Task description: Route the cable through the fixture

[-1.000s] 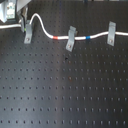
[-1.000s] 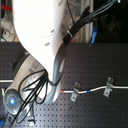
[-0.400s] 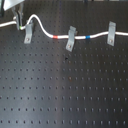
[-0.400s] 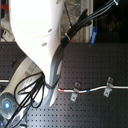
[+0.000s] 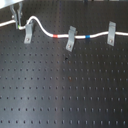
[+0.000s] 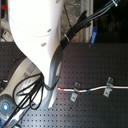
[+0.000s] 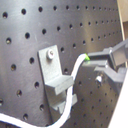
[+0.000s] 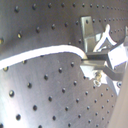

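Gripper [image 5: 18, 22] cropped by upper left corner of the first exterior view; only thin fingertips visible there, clamped on the cable [image 5: 50, 34] near its left end. In the second exterior view, bulky white arm [image 6: 35, 45] with black hose bundle fills left half of frame and hides gripper and leftmost clip; only 2 clips seen there. Cable: thin white flexible cord, red band [image 5: 55, 36] and blue band [image 5: 88, 36], running across upper part of the first exterior view, humped just right of the fixture [image 5: 28, 33], then passing the middle clip [image 5: 71, 38] and right clip [image 5: 111, 33]. All 3 clips grey bent sheet metal, slanted strips. Close-up in the first wrist view: fixture [image 7: 54, 75] screwed to board, cable [image 7: 75, 80] lying just beside its lower tab; whether seated inside cannot be told. Grey metal fingers [image 8: 97, 62] pinching cable in the second wrist view, image blurred. Surface: matte black breadboard [image 5: 65, 85] with regular hole grid.
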Tool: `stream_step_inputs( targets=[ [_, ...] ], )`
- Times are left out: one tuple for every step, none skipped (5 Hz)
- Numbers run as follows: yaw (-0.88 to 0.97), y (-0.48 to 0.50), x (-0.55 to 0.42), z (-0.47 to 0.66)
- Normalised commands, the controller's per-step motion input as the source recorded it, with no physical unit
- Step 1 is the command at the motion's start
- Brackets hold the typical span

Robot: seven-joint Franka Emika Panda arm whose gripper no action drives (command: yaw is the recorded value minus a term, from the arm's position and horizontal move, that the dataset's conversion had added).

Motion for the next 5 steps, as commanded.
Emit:
stream_step_inputs(
  targets=[
    [0.75,0.228,-0.083,-0.01],
    [0.74,0.236,-0.053,-0.01],
    [0.73,0.233,-0.009,0.0],
    [0.54,0.032,0.07,0.06],
    [0.0,-0.004,-0.03,0.0]
  ],
)
